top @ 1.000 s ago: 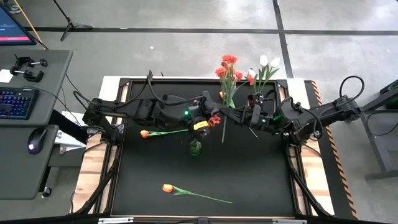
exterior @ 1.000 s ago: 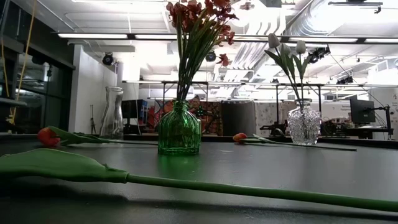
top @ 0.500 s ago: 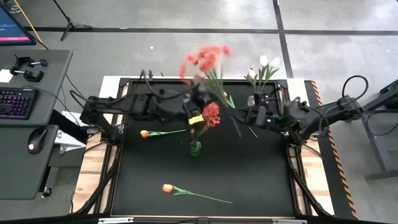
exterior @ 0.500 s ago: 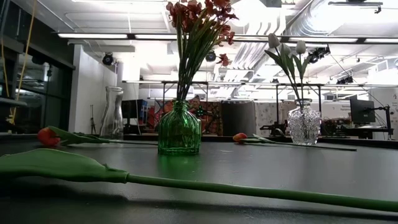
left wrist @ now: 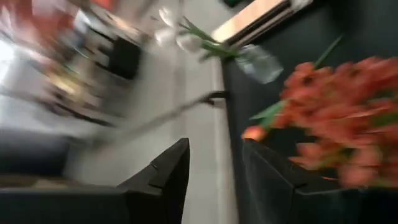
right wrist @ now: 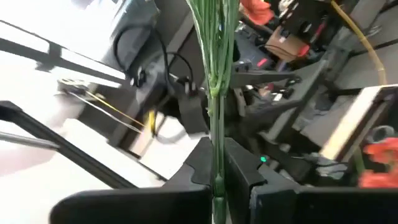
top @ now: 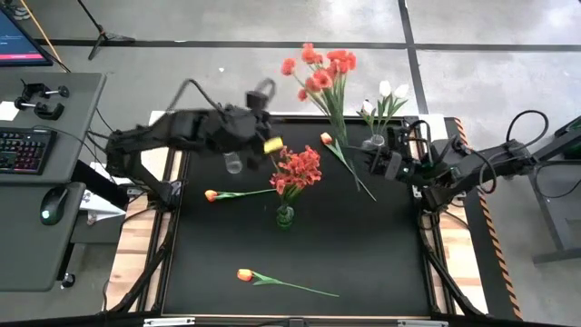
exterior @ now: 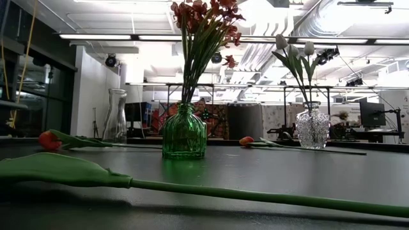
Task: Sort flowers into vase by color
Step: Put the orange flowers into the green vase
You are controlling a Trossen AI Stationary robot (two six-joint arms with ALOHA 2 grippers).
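The right gripper [top: 374, 163] pinches the lower stems of a bushy red-orange flower bunch [top: 320, 68], its stems slanting away from the green glass vase [top: 285, 216]; the left gripper [top: 265, 98], nearer, hangs spread and empty.

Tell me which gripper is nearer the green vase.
Left. The left gripper hangs open just behind the green vase, slightly to its left. The right gripper, shut on red flower stems, sits farther off to its right.

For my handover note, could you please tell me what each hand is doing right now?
Left hand: open, holding nothing.
Right hand: closed on the stems of the red-orange flower bunch.
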